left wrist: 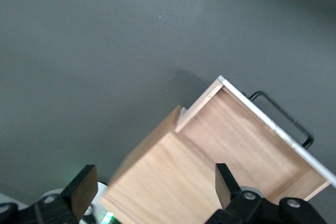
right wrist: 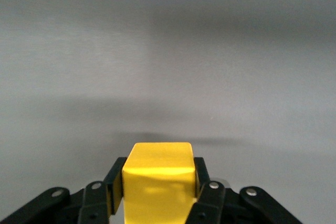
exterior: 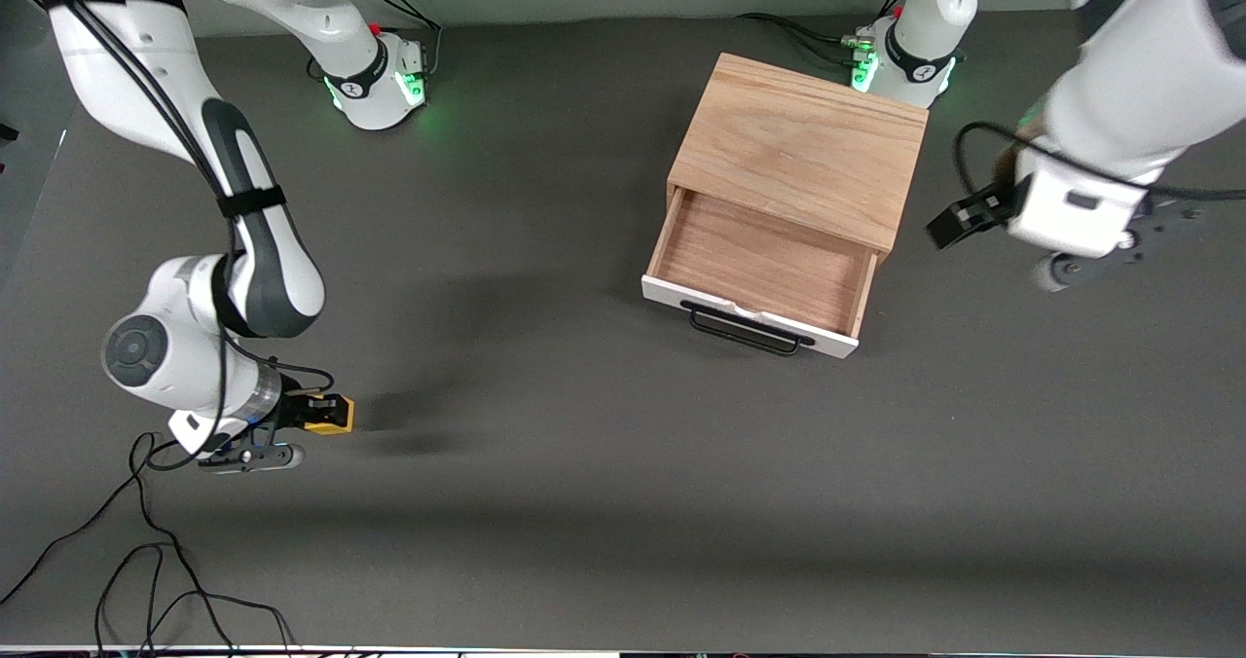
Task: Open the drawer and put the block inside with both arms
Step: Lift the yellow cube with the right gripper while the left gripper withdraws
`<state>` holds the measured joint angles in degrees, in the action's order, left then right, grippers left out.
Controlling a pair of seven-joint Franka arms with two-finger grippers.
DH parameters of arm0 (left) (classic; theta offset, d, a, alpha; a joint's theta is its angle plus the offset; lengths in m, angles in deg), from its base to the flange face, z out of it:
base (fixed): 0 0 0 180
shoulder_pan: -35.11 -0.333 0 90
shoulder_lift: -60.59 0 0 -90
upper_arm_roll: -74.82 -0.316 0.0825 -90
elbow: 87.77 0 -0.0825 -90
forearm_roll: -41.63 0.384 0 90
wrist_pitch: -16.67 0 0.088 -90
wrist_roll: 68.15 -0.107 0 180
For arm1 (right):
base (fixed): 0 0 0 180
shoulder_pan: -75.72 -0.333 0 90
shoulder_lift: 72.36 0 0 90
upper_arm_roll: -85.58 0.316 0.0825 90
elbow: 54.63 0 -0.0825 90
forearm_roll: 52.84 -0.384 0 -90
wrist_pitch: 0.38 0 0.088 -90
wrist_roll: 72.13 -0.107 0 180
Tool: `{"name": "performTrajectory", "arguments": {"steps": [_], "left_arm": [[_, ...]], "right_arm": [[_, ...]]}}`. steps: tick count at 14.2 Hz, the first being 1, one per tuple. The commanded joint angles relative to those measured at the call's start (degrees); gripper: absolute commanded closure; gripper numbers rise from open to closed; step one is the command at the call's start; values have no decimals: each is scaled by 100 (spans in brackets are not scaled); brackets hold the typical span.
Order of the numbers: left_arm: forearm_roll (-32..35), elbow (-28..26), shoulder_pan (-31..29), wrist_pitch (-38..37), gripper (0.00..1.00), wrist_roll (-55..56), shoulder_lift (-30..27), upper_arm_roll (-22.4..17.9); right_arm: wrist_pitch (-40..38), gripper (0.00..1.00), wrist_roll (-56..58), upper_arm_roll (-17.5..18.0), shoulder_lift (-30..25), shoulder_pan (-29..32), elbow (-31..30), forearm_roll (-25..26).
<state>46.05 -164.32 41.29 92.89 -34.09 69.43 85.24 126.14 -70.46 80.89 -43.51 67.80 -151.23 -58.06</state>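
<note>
Block (right wrist: 159,174) clamped between right jaws.

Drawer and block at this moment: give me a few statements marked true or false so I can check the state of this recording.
1. The drawer is pulled out of the cabinet. True.
2. The block lies inside the drawer. False: the drawer's wooden floor is bare, and the block sits between the right gripper's fingers.
3. The right gripper is shut on the block at the right arm's end of the table. True.
4. The left gripper holds the drawer's handle. False: it is open and holds nothing, off the cabinet's side toward the left arm's end.
5. The cabinet's top carries a second block. False: nothing lies on it.
</note>
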Motion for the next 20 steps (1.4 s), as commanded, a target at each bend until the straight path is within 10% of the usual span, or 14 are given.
{"name": "performTrajectory", "arguments": {"steps": [1,8,20], "left_arm": [[-99,-79,-407,146,0,-1494,-94,22],[-152,-88,-619,297,0,-2350,-146,4],[-284,-114,-786,138,0,-2359,-199,-163]], "right_arm": [[-1370,84,-788,-33,-467,-428,683,-129],[-3484,84,-3073,-33,-485,-1668,2724,-758],[-2160,83,-5809,-42,805,-4058,3778,-657]]}}
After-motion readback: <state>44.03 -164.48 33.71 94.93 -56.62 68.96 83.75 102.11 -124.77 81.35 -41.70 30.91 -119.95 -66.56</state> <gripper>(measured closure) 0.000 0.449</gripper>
